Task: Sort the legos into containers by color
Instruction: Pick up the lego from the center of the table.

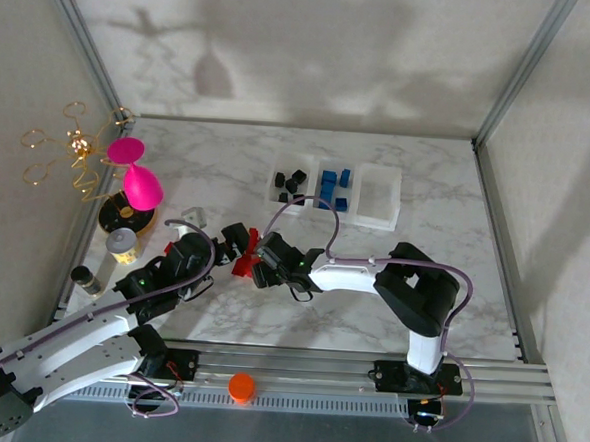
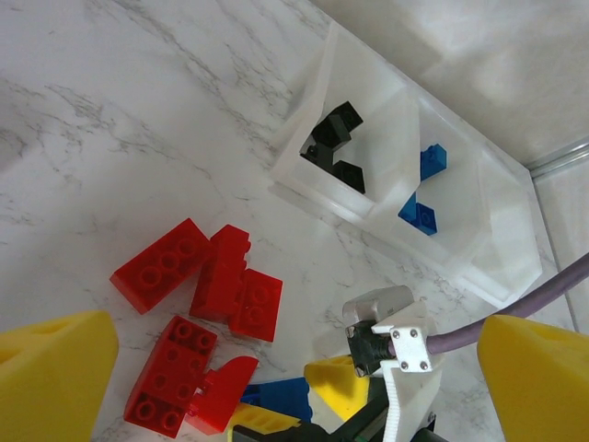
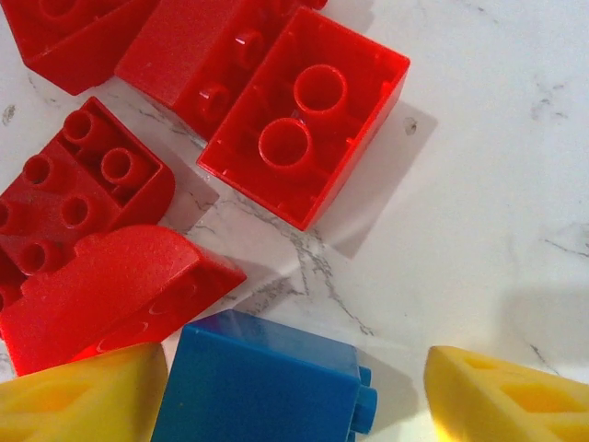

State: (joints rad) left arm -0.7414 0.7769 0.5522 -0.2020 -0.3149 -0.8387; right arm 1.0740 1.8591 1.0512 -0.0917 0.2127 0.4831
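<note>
Yellow fingertips (image 3: 78,396) of the right gripper (image 3: 294,401) stand spread around a blue brick (image 3: 262,382).

Right wrist: one finger sits close against the brick and the other stands apart from it, so nothing is pinched; red bricks (image 3: 304,115) lie just ahead of the jaws. Left wrist: the left gripper (image 2: 294,378) hangs with jaws wide and holds nothing, the red bricks lying between its fingers (image 2: 51,378); beyond them the containers (image 2: 308,110) hold black bricks (image 2: 333,138) and blue bricks (image 2: 421,189). Top: the right arm (image 1: 347,276) bends at the elbow and reaches left, and the left arm (image 1: 99,319) stretches diagonally toward it.
</note>
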